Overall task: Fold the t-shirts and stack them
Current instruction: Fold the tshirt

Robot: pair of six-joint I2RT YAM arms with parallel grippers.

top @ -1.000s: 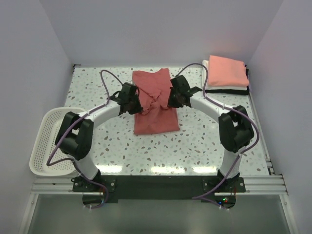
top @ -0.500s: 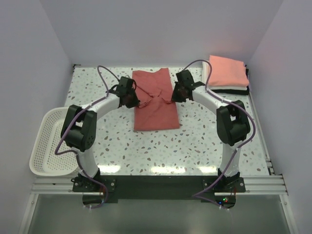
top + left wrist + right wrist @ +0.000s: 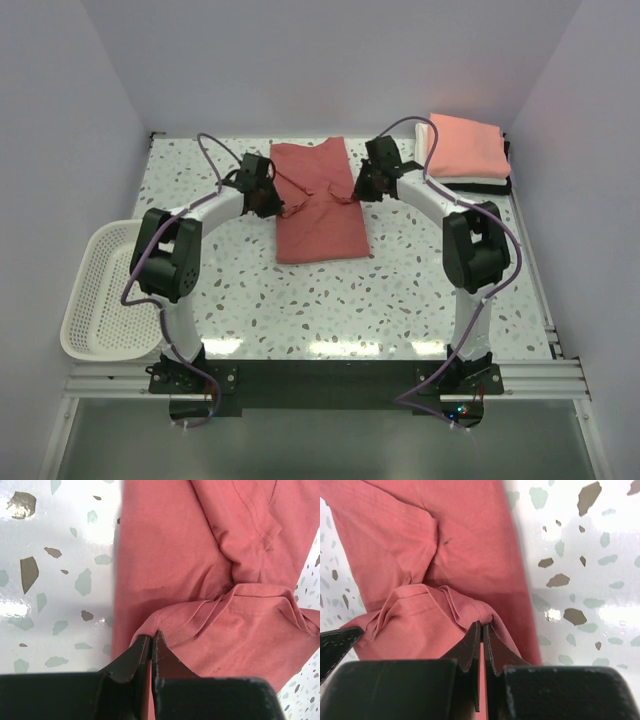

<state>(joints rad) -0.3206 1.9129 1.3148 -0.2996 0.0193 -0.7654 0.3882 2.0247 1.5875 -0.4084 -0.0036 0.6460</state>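
The brick-red t-shirt point(image 3: 318, 215) lies lengthwise in the middle of the table, its near part doubled over. My left gripper point(image 3: 274, 196) is shut on a pinch of its left edge; the left wrist view shows the cloth point(image 3: 210, 605) gathered at the fingertips point(image 3: 161, 642). My right gripper point(image 3: 355, 192) is shut on its right edge; the right wrist view shows the folded cloth point(image 3: 420, 615) bunched at the fingertips point(image 3: 490, 630). A folded salmon-pink shirt point(image 3: 466, 145) tops a stack with white and black folded shirts point(image 3: 478, 184) at the far right.
A white mesh basket point(image 3: 105, 290) sits at the table's left edge. White walls close in the table at the back and both sides. Purple cables arc above each arm.
Both grippers have moved away from me toward the back of the table, carrying the shirt's pinched edges with them; the shirt's near part lies flatter and longer now.
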